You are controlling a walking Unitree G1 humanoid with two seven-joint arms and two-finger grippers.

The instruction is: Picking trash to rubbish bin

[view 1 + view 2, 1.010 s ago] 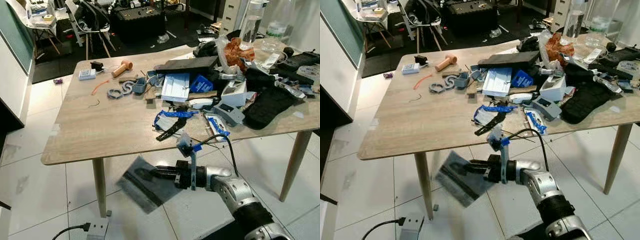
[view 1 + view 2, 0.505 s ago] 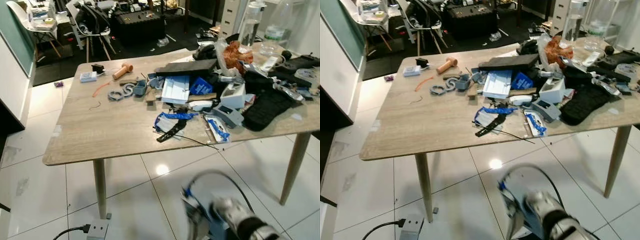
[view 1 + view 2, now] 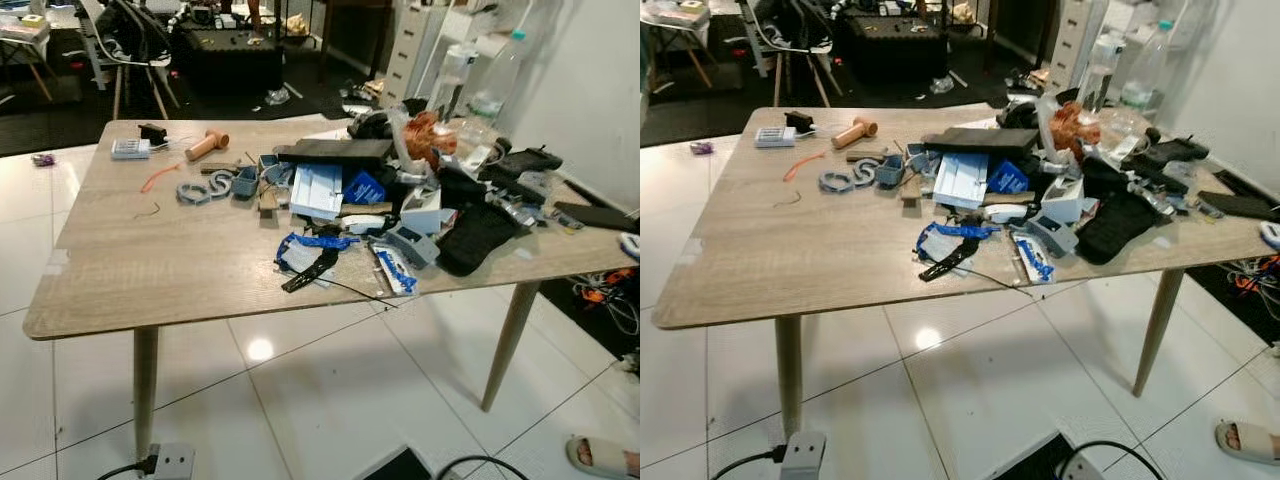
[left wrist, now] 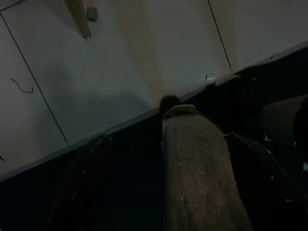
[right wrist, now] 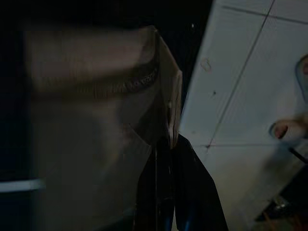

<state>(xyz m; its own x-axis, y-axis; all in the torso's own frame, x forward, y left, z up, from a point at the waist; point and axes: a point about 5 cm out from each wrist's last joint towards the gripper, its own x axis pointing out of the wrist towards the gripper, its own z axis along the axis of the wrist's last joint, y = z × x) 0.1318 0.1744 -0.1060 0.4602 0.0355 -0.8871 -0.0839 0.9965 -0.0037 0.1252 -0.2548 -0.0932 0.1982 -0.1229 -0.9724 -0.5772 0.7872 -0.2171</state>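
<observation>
Much clutter crowds wooden table (image 3: 150,270) over white tiles (image 3: 320,400).

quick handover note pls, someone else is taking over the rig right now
Right gripper: jaws shut on a grey plastic sheet, held low over the floor tiles.
Left gripper: jaws open, holding nothing, hanging low near a table leg.
Table: its right half is covered in clutter, including a blue and white wrapper near the front edge.
Done: one piece of trash is in hand.
Left: find the bin, drop the sheet in it, then come back for the rest.
Mind the person's foot on the floor to the right.
</observation>
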